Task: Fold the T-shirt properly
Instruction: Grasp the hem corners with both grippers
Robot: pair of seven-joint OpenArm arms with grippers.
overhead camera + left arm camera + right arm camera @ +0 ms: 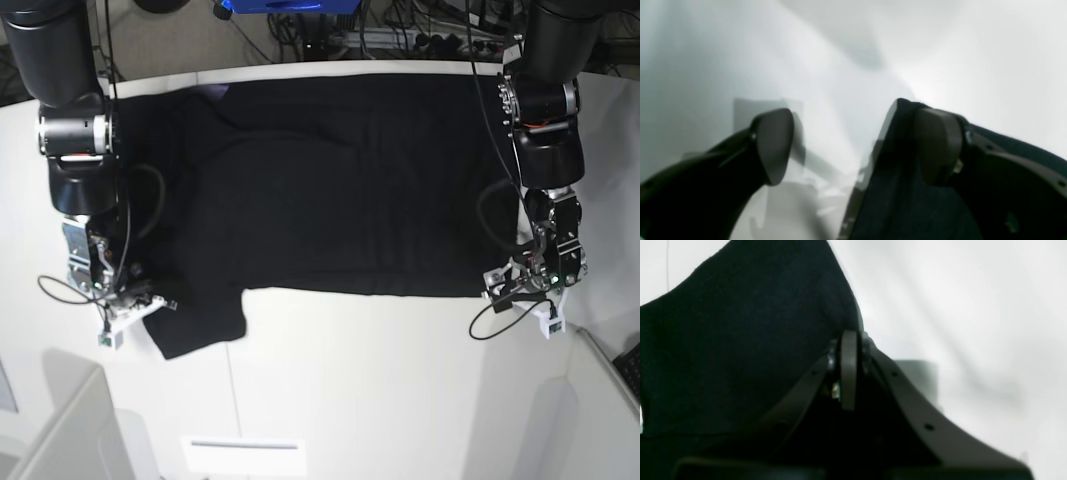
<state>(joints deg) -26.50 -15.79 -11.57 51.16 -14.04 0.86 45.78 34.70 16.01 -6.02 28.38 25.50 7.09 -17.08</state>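
A white worktop (340,380) is carrying the large black cloth T-shirt (330,200), spread flat. The right tool (849,370) is pinching its edge; the left tool (853,146) is spread, one finger on cloth. Lifting one-sided risks skewing the fold.

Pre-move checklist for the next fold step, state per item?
1. Right gripper shut: ok, pads pressed together at the T-shirt edge.
2. Cloth actually between the right pads: cannot tell, black fabric hides the seam.
3. Left gripper gripping: not ok, jaws wide apart, cloth only against one pad.
4. T-shirt spread flat on the table: ok in the base view; one sleeve sticks out near the right gripper.
5. Print side facing: cannot tell, only plain black shows.
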